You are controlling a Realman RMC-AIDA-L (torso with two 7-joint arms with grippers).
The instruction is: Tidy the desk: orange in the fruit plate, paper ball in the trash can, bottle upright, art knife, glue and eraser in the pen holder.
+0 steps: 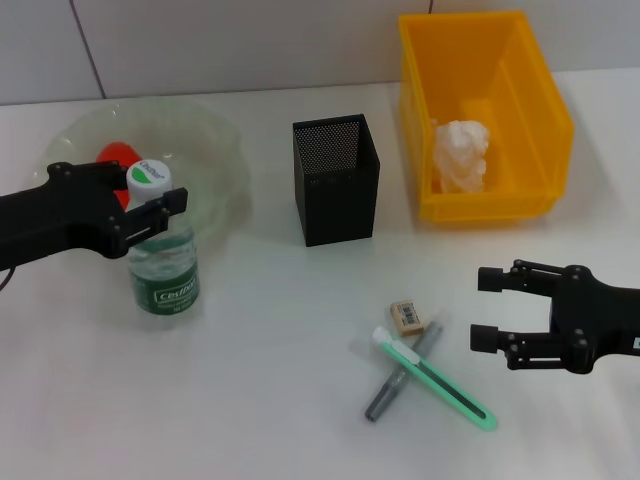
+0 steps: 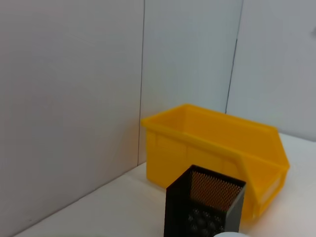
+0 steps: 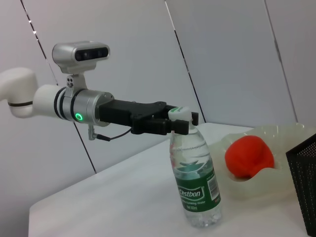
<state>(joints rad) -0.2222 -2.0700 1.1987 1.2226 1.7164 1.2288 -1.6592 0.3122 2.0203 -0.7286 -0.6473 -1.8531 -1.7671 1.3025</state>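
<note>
The bottle is seen standing upright on the tabletop at the left, just near of the fruit plate. The left gripper is set around its neck just under the white cap, fingers on either side; whether they press the neck or are already slack cannot be told. The hold is placed high, likely so the bottle could be stood up by its top without tipping.

The orange is lying in the fruit plate, partly hidden behind the left arm in the head view. The paper ball is lying inside the trash can at the far right. These two steps, and the bottle, are judged done.

The pen holder stands in the middle, nothing seen in it. The eraser, the green art knife and a grey stick, probably the glue, are left on the tabletop to the near right, knife and stick crossed, eraser just beside them.

The right gripper is held just right of that group, fingers apart, pointed toward it, probably for the next pick.
</note>
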